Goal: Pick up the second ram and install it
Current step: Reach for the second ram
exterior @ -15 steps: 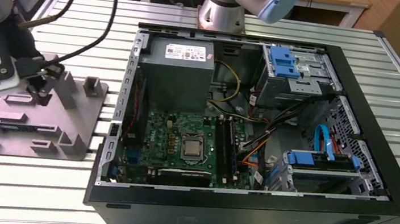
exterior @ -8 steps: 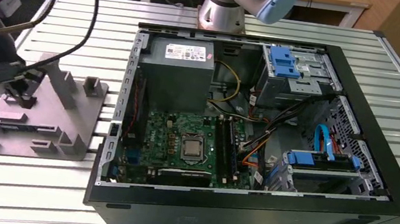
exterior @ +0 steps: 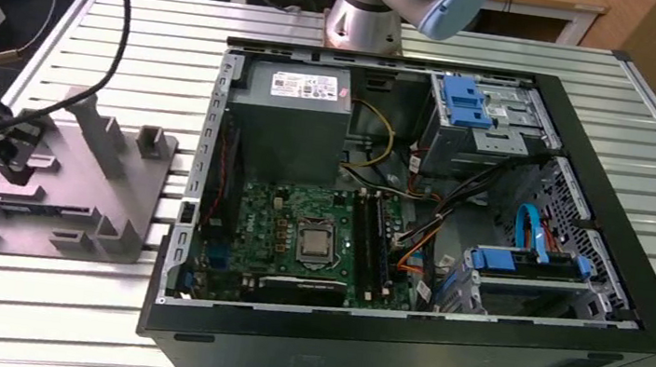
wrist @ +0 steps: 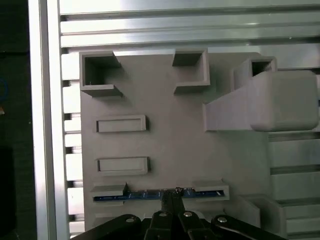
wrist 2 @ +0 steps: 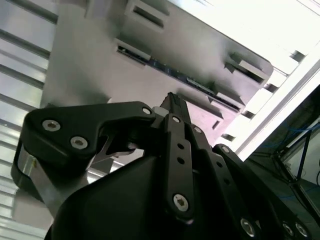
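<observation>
The second ram (wrist: 145, 194) is a thin dark-blue stick lying on edge in the next-to-end slot of the grey stepped fixture (wrist: 170, 145); the second wrist view shows it too (wrist 2: 192, 82). My gripper (wrist: 171, 196) is over the ram's middle, its black fingers (wrist 2: 172, 102) pressed together with nothing between them. A strip of bare fixture separates the tips from the ram in the second wrist view. In the exterior view the gripper (exterior: 14, 167) hangs over the fixture's (exterior: 89, 192) left end.
An open black computer case (exterior: 409, 344) lies to the exterior view's right of the fixture. It holds the green motherboard (exterior: 285, 225), a grey power supply (exterior: 292, 113) and blue drive brackets (exterior: 464, 97). The arm's base (exterior: 367, 15) stands behind it on the slatted aluminium table (exterior: 39, 298).
</observation>
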Motion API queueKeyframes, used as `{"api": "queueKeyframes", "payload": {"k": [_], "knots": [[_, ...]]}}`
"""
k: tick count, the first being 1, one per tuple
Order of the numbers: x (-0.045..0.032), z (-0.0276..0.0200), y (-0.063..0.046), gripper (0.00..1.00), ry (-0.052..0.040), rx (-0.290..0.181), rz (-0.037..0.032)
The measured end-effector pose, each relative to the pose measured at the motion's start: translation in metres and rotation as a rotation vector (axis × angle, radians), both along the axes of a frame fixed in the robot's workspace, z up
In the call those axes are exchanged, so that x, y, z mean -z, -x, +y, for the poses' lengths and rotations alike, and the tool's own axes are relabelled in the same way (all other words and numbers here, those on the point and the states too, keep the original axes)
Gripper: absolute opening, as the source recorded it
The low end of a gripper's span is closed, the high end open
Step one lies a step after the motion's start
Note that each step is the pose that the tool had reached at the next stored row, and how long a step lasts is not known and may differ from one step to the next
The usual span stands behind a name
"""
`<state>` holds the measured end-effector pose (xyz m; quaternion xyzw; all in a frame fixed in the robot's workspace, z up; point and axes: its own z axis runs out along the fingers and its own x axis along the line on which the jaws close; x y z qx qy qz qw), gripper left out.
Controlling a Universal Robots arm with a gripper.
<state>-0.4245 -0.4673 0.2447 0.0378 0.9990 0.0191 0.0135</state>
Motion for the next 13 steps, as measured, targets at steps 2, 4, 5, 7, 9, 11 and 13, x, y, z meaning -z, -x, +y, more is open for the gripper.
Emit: {"api": "queueKeyframes", "payload": {"k": [2, 4, 5, 7, 9, 11, 13], "knots": [[0.0038, -0.0006, 0.001, 0.10, -0.0001, 0.000, -0.0002], [0.0074, -0.0011, 0.002, 0.10, -0.0001, 0.000, -0.0001], [0.0092, -0.0014, 0.002, 0.10, -0.0001, 0.000, -0.0001], [0.0128, -0.0018, 0.002, 0.10, -0.0001, 0.000, -0.0002], [0.0150, -0.0019, 0.002, 0.10, 0.0000, 0.000, 0.0000], [0.0150, -0.0019, 0.002, 0.10, 0.0002, 0.000, 0.0001], [0.0152, -0.0019, 0.002, 0.10, 0.0002, 0.000, -0.0001]]}}
